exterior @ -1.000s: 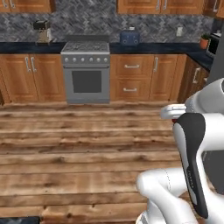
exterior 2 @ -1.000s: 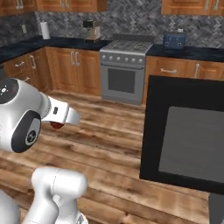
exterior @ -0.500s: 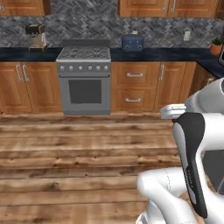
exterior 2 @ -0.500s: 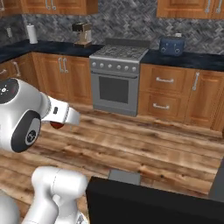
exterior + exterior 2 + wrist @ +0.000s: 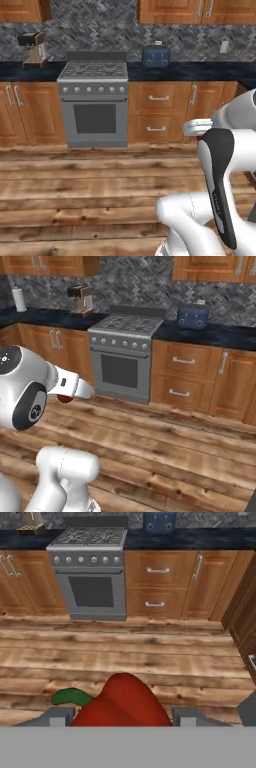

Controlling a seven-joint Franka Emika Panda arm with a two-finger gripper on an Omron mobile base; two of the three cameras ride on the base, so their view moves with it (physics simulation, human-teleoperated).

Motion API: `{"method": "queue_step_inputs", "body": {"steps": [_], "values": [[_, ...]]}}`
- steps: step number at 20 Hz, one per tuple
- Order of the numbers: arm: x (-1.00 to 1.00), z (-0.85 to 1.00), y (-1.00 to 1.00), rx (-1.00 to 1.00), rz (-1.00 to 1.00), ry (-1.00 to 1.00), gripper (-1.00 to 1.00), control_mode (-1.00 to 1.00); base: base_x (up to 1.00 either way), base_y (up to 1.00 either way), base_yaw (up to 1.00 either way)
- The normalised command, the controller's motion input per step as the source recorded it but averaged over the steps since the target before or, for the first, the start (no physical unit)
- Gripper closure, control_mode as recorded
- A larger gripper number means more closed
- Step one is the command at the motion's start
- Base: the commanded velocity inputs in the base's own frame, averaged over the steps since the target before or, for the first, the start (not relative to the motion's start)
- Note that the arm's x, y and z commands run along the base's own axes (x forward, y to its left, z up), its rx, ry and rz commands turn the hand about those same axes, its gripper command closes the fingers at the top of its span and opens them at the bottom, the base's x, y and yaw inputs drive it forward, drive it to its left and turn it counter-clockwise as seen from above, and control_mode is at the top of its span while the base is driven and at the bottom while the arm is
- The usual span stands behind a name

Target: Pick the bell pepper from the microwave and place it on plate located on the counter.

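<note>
My gripper [image 5: 122, 716] is shut on the bell pepper [image 5: 120, 704], a glossy red pepper with a green stem, held above the wooden floor. From the right base view the bell pepper [image 5: 64, 399] peeks out under the white hand, where the gripper [image 5: 70, 396] hangs at mid height. The counter [image 5: 190, 72], dark marbled stone over brown cabinets, runs along the far wall, well ahead of the gripper. The microwave and the plate are out of view.
A steel stove [image 5: 92, 100] stands in the counter run, with a blue toaster [image 5: 156, 56] to its right and a coffee machine [image 5: 34, 49] to its left. A paper towel roll [image 5: 19, 300] stands far left. Brown cabinets [image 5: 245, 617] close in on the right.
The whole scene has shifted with the base: stove and toaster have slid leftward and the black microwave door has left the right base view. The pepper stays in the gripper.
</note>
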Motion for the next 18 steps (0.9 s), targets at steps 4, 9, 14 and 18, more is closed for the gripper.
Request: {"method": "queue_step_inputs", "body": {"steps": [4,9,14,18], "values": [[0.0,0.0,0.0,0.0,0.0,0.0,1.0,1.0,1.0,-0.08,-0.01],[0.0,0.0,0.0,0.0,0.0,0.0,1.0,1.0,0.89,-0.2,-0.42],[0.0,0.0,0.0,0.0,0.0,0.0,1.0,1.0,0.46,0.0,-0.7],[0.0,0.0,0.0,0.0,0.0,0.0,1.0,1.0,0.33,0.0,-0.77]]}}
